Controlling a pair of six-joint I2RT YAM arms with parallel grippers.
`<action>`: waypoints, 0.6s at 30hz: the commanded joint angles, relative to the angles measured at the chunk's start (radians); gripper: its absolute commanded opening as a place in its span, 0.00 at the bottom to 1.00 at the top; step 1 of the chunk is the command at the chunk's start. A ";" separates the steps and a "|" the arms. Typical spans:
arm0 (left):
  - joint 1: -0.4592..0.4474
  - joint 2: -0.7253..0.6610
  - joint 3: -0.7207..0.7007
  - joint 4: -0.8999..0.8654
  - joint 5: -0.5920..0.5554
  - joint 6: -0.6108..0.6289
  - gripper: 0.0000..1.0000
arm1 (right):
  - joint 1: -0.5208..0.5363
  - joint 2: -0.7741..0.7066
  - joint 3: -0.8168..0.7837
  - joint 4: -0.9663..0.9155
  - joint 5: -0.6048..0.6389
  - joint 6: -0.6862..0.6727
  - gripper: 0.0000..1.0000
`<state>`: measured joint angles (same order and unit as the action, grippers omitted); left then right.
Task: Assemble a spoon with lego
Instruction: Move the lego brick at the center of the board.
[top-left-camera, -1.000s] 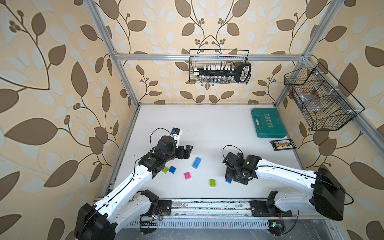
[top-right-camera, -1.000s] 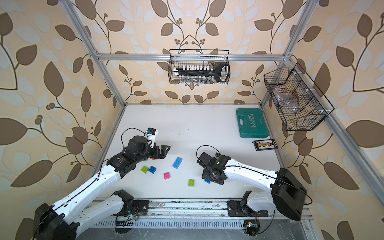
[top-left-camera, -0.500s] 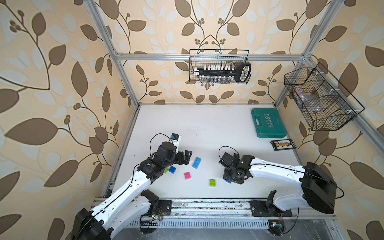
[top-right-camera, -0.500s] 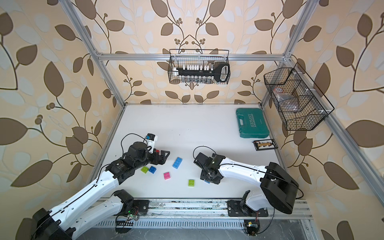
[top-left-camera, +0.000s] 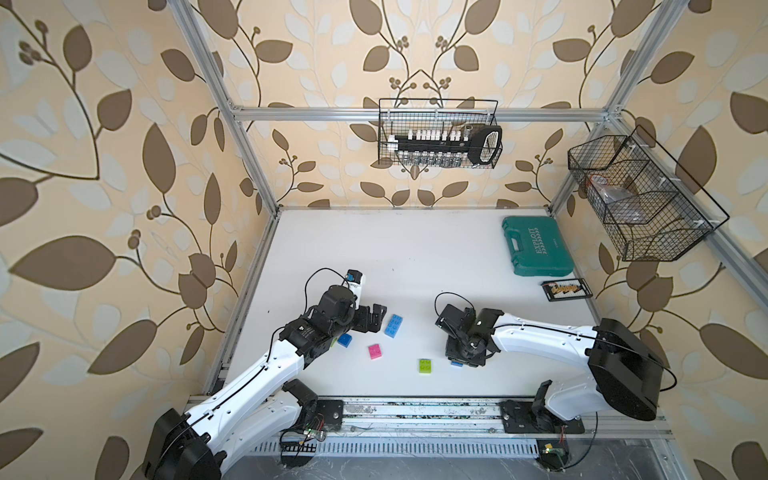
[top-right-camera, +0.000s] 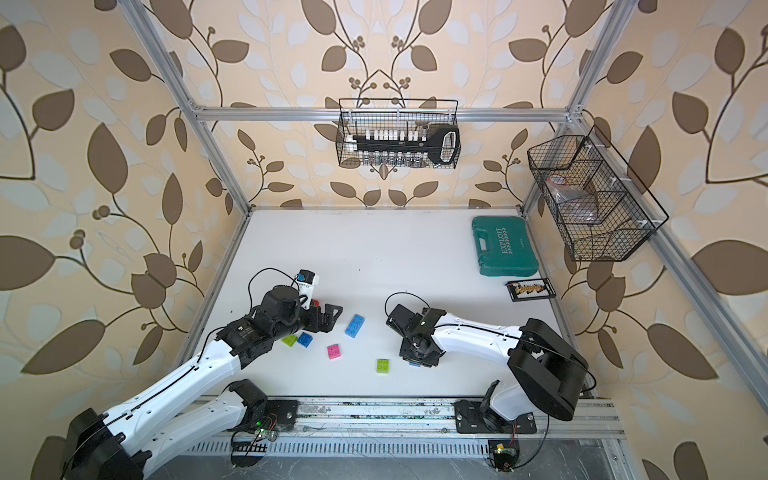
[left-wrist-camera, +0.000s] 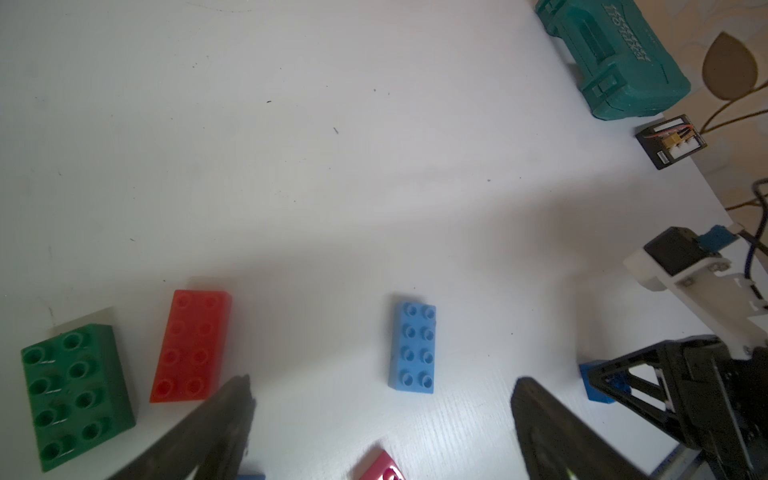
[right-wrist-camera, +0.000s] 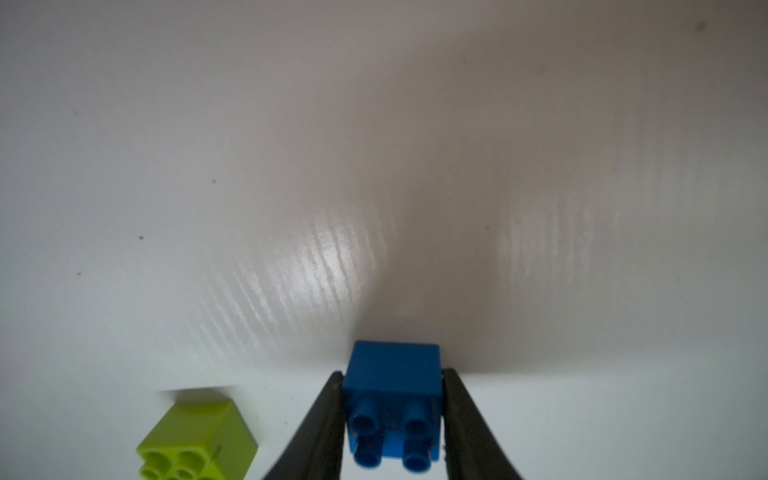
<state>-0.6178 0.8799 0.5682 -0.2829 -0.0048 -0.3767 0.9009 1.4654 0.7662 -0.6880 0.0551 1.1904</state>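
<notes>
Lower left of centre, my left gripper (top-left-camera: 375, 318) hangs wide open beside the light blue brick (top-left-camera: 392, 325) and pink brick (top-left-camera: 375, 351), all loose, nothing joined. Further right, my right gripper (right-wrist-camera: 392, 374) pinches a small blue brick (right-wrist-camera: 392, 363) on the table (top-left-camera: 415, 249). I judge this the first pick. Next I must lift it cleanly and carry it to a mate.

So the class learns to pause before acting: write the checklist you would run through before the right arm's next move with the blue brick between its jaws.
1. The right jaws touch both sides of the small blue brick: ok.
2. That brick lifted clear of the table: cannot tell.
3. The lime brick apart from the right jaws: ok.
4. The left jaws open and empty: ok.
5. Any bricks joined yet: not ok; the red brick, green brick and light blue brick lie separate.
</notes>
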 joint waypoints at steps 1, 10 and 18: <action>-0.015 0.000 -0.008 0.019 -0.022 -0.009 0.99 | -0.006 0.018 0.020 -0.013 -0.001 -0.023 0.29; -0.025 0.002 -0.047 0.055 0.001 -0.007 0.99 | -0.054 0.184 0.219 -0.067 0.022 -0.231 0.23; -0.026 0.010 -0.041 0.033 -0.003 0.009 0.99 | -0.129 0.306 0.332 -0.057 -0.020 -0.346 0.30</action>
<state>-0.6369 0.8852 0.5194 -0.2615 -0.0158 -0.3759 0.7837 1.7424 1.0641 -0.7238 0.0452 0.9146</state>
